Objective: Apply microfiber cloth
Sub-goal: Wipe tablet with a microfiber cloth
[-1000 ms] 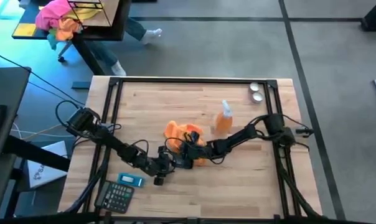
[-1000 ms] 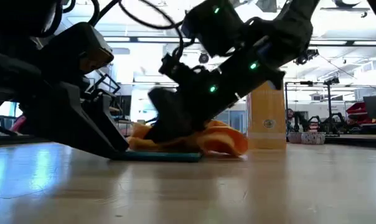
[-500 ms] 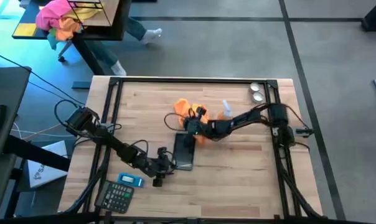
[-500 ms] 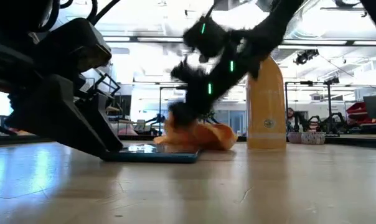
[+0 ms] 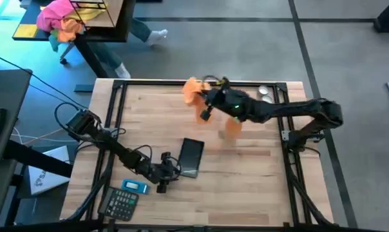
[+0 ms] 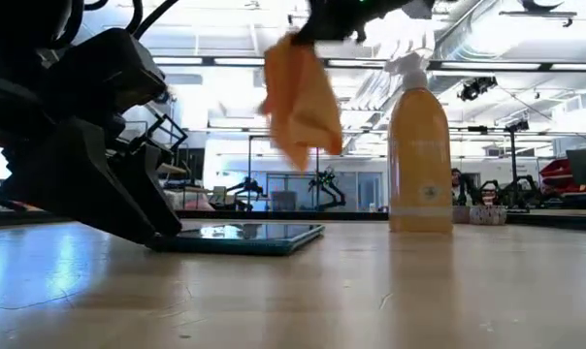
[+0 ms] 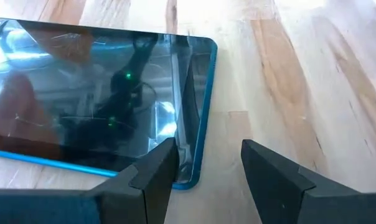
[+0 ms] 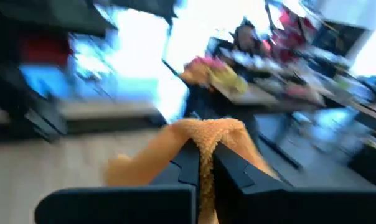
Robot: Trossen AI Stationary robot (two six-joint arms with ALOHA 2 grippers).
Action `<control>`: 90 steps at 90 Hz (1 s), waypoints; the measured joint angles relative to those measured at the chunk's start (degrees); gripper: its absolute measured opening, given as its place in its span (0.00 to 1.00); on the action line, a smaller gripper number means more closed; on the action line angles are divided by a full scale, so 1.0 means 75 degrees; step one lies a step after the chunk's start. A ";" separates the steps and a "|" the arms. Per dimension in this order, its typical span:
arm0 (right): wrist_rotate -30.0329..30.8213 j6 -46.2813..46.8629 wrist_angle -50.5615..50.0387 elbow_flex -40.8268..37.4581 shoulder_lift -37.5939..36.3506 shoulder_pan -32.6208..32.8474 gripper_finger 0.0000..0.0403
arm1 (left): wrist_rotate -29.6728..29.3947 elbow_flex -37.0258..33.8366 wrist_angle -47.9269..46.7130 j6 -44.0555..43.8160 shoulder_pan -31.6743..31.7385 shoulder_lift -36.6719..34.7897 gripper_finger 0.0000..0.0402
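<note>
The orange microfiber cloth (image 5: 193, 90) hangs in the air over the table's far edge, with my right gripper (image 5: 206, 98) shut on it. In the low view the cloth (image 6: 298, 97) dangles well above the black phone (image 6: 244, 236). The phone (image 5: 191, 156) lies flat on the table, screen up and uncovered. My left gripper (image 7: 206, 168) is open at the phone's near left corner (image 7: 188, 177); one finger (image 7: 154, 177) stands over that corner and the other over bare wood. My left gripper has one finger at the phone's corner (image 7: 185, 180); I cannot tell whether it touches. My right gripper pinches a bunched fold of the cloth (image 8: 206, 146) between its two fingers. The cloth hangs slack below the fingers (image 6: 317, 24), clear of the table and the phone.
An orange spray bottle (image 6: 427, 155) stands right of the phone, partly under my right arm in the high view. Two small round tins (image 5: 265, 95) sit at the far right corner. A calculator (image 5: 120, 203) and a small teal device (image 5: 135, 187) lie near left.
My right gripper has gone up and toward the table's far edge with the cloth. The cloth has been drawn off the phone, slid a little way on the table, then lifted clear, and now hangs. The phone has stayed in place and is uncovered.
</note>
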 joint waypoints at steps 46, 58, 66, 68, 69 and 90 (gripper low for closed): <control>-0.3704 0.3271 -0.4546 -0.0013 -0.2615 0.2432 0.00 | -0.0183 0.0000 -0.0084 0.0015 0.0003 -0.0001 0.42; -0.3170 0.5088 -0.6557 -0.0383 -0.2831 0.3306 0.00 | -0.0184 -0.0004 -0.0061 -0.0043 0.0003 -0.0001 0.42; -0.2651 0.6485 -0.7768 -0.0763 -0.2926 0.3800 0.00 | -0.0185 -0.0003 -0.0055 -0.0044 0.0003 -0.0001 0.42; -0.2528 0.6789 -0.8090 -0.0868 -0.2938 0.3885 0.00 | -0.0185 -0.0003 -0.0053 -0.0044 0.0003 -0.0001 0.42; -0.2463 0.6933 -0.8260 -0.0918 -0.2939 0.3923 0.00 | -0.0185 -0.0003 -0.0052 -0.0044 0.0003 -0.0001 0.42; -0.1686 0.8998 -1.0888 -0.2367 -0.2927 0.4192 0.00 | -0.0232 -0.0003 -0.0038 0.0020 0.0003 -0.0001 0.42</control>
